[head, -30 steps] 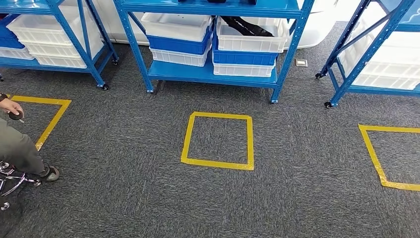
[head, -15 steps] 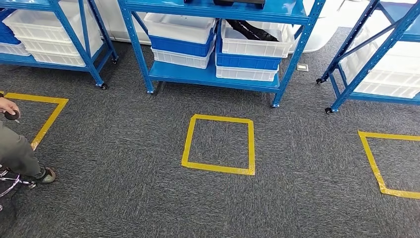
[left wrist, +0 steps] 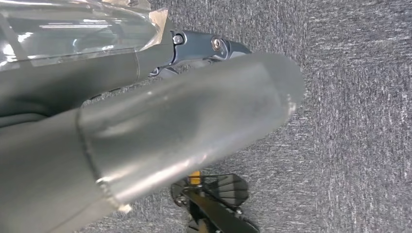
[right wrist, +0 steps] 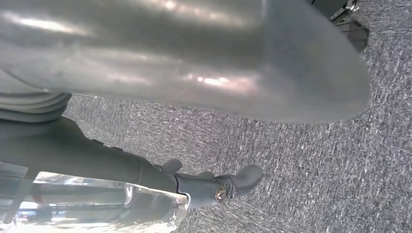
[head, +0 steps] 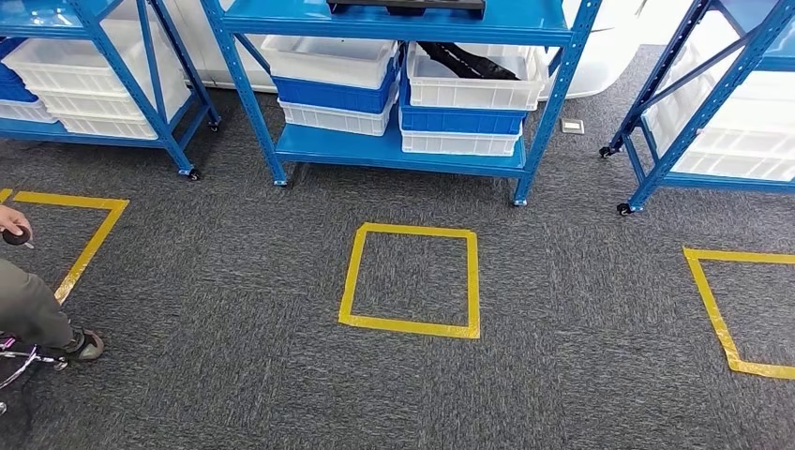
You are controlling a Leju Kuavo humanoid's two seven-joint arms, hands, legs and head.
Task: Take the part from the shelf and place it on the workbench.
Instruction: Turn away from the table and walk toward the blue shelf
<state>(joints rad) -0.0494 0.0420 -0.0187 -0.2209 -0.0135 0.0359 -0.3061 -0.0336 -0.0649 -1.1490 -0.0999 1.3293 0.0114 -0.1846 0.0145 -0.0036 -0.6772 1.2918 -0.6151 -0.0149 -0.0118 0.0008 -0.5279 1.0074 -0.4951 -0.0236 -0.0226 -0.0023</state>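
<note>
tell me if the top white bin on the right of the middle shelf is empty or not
Not empty. The top white bin on the middle shelf holds a long dark item, lying slantwise inside it.

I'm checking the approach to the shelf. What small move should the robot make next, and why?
Probably a step forward toward the yellow taped square. The middle blue shelf with its white bins stands beyond that square, out of reach, and both the left hand and right hand hang over carpet holding nothing.
</note>
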